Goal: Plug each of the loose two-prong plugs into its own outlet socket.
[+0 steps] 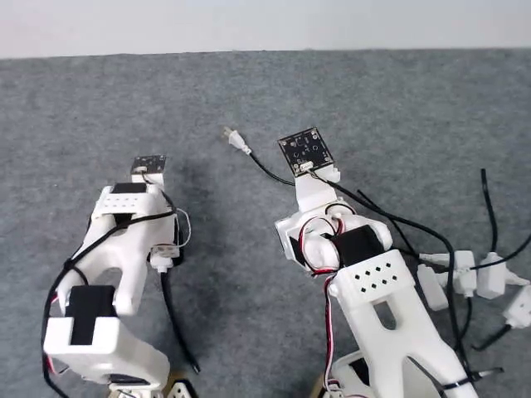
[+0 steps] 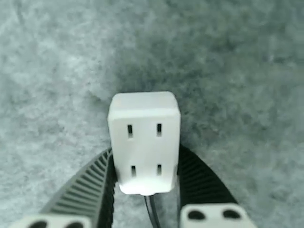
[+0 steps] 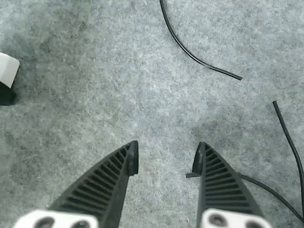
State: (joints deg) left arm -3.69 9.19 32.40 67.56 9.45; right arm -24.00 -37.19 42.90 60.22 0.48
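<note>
High overhead; wrist cameras close above table [image 1: 373,91]

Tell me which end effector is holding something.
The left end effector: it clamps a white outlet block from both sides. The right end effector stands open above the grey carpet.

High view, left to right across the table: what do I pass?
Left arm, holding an outlet block → loose two-prong plug → right arm → cluster of white corded blocks.
</note>
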